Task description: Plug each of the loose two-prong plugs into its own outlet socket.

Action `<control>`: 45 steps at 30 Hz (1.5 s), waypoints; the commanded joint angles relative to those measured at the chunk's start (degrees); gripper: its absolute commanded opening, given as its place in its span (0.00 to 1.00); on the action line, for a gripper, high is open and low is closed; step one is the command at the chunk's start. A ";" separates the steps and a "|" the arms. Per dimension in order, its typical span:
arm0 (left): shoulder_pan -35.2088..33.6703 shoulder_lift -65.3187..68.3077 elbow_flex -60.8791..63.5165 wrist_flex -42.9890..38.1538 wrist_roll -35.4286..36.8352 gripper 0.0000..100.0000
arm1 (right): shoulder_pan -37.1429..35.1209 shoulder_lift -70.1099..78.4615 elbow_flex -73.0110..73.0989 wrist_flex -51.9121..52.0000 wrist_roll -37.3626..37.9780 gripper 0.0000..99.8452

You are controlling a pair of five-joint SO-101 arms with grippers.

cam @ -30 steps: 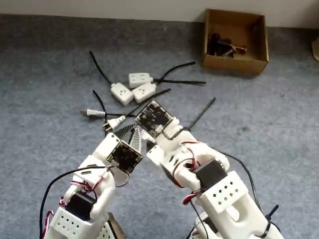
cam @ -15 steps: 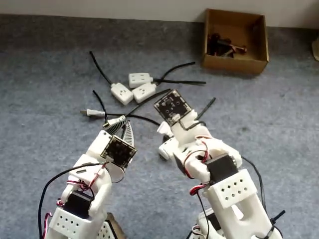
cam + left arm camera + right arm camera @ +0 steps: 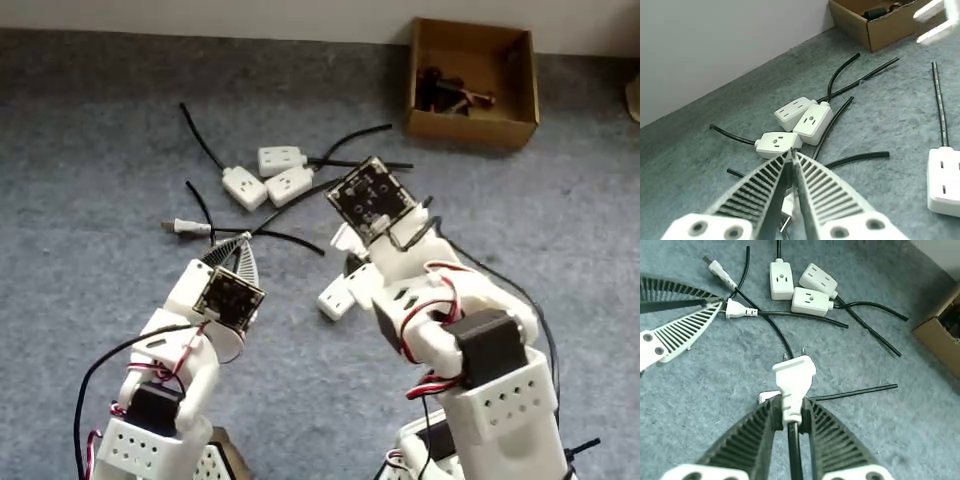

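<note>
Item, right pincer point(image 3: 791, 406): I logged it clenched on a white plug point(image 3: 794, 375), prongs pointing straight ahead toward the outlet sockets point(image 3: 809, 301), well apart.

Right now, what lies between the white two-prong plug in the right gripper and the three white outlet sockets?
Black cords cross the grey carpet there, seen in the right wrist view.

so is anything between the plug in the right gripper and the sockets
Only a black cable, lying flat on the carpet across the line from the right gripper's plug to the sockets. Nothing upright blocks it.
</note>
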 commanded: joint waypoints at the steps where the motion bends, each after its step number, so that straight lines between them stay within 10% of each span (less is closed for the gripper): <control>1: -1.36 -0.57 -1.71 -0.35 -0.26 0.01 | 1.98 6.64 -9.71 4.18 0.62 0.01; 27: -13.58 -0.66 -4.62 7.38 -0.26 0.01 | 4.00 51.03 -58.15 22.81 8.35 0.01; 45: -13.14 -0.66 -3.47 7.30 -0.26 0.01 | -3.82 52.88 -38.02 22.73 35.96 0.01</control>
